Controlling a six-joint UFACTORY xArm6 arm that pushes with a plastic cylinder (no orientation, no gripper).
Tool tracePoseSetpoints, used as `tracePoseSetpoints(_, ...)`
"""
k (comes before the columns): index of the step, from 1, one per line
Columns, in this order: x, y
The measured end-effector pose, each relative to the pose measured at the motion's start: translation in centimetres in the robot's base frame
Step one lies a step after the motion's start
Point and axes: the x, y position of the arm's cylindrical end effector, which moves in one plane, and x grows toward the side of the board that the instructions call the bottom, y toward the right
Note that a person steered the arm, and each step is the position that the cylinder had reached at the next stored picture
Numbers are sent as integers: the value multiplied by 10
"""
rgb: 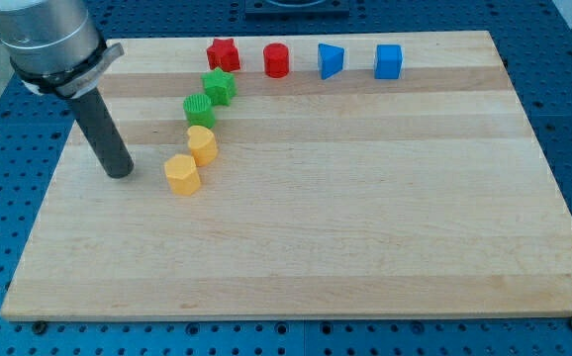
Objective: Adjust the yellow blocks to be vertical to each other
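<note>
Two yellow blocks stand on the wooden board (365, 227) at its left. The yellow hexagonal block (181, 174) is lower and slightly left. The yellow rounded block (202, 144) is just above and right of it, touching it or nearly so. My tip (119, 172) rests on the board left of the yellow hexagonal block, about a block's width and a bit away, touching neither yellow block.
A green round block (199, 109) and a green star block (219, 87) continue diagonally up-right from the yellow ones. Along the view's top stand a red star block (223, 54), a red cylinder (277, 60), a blue wedge-like block (331, 61) and a blue cube (388, 61).
</note>
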Motion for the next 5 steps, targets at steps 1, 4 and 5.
tracePoseSetpoints(1,15,28)
tracePoseSetpoints(4,17,46)
tracePoseSetpoints(5,33,46)
